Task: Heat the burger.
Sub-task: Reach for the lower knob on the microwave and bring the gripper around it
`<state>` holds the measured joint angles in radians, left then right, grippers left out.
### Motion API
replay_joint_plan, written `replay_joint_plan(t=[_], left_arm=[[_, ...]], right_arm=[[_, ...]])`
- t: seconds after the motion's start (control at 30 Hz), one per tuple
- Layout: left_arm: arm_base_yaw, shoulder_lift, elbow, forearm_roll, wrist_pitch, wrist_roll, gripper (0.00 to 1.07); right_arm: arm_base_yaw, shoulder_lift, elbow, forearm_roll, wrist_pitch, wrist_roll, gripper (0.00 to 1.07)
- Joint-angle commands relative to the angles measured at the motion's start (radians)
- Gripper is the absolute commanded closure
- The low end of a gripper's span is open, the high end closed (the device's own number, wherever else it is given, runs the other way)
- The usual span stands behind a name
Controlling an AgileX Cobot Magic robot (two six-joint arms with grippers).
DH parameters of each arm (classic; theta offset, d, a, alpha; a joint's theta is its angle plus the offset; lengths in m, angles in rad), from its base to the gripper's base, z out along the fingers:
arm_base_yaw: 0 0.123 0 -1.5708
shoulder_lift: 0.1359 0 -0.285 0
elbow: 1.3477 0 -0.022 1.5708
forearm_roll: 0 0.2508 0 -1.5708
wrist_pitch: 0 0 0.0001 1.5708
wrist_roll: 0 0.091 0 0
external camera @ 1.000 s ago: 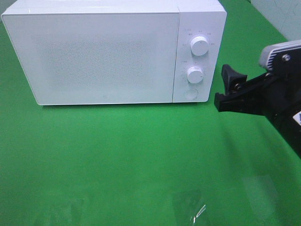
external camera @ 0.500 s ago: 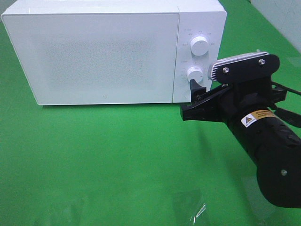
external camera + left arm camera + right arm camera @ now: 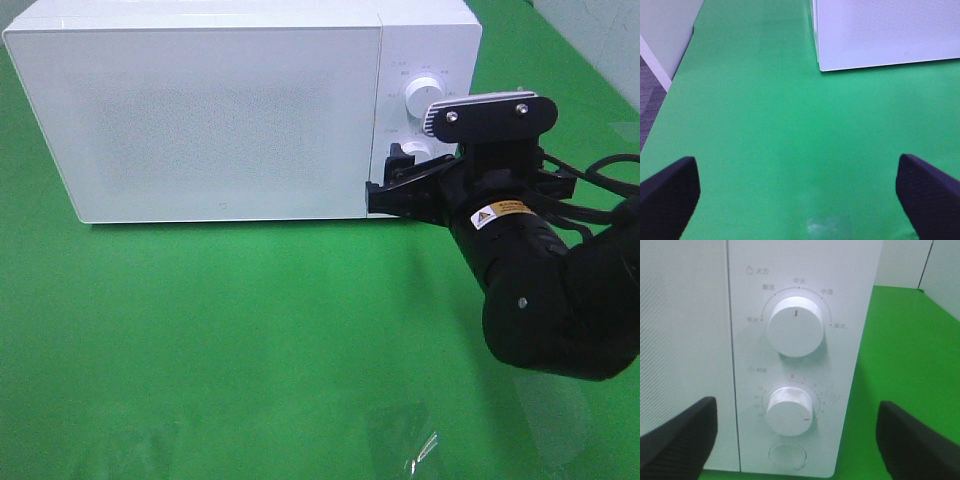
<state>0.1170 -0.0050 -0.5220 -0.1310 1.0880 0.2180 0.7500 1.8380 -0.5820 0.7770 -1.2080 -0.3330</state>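
The burger is out of view. A white microwave (image 3: pixel 220 120) stands at the back of the green table with its door shut. Its control panel has an upper knob (image 3: pixel 795 326), a lower timer knob (image 3: pixel 790 410) with its red mark turned past 0, and a round button (image 3: pixel 787 456). My right gripper (image 3: pixel 390 180) is open at the panel, its fingers either side of the lower knob in the right wrist view (image 3: pixel 796 412). Touch cannot be told. My left gripper (image 3: pixel 800 175) is open and empty above bare green cloth.
The microwave's lower left corner (image 3: pixel 822 67) shows in the left wrist view. The table's left edge (image 3: pixel 670 85) borders a grey floor. A scrap of clear film (image 3: pixel 410 440) lies near the front edge. A white wall stands at the back right.
My right arm has swung left from the table's right side to the microwave's control panel. Its open fingers now cover the lower knob in the high view.
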Motion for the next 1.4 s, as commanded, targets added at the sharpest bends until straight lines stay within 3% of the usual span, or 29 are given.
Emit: replay_joint_plan(t=[0.03, 0.5, 1.4], left_arm=[[0.003, -0.018, 0.002, -0.008, -0.013, 0.000, 0.06], [0.003, -0.018, 0.002, -0.008, -0.013, 0.000, 0.06], [0.003, -0.018, 0.002, -0.008, -0.013, 0.000, 0.07]], right_arm=[[-0.037, 0.050, -0.057, -0.012, -0.112, 0.018, 0.26], [-0.099, 0.209, -0.212, -0.042, -0.038, 0.068, 0.29], [-0.099, 0.302, -0.274, -0.057, -0.061, 0.054, 0.31]])
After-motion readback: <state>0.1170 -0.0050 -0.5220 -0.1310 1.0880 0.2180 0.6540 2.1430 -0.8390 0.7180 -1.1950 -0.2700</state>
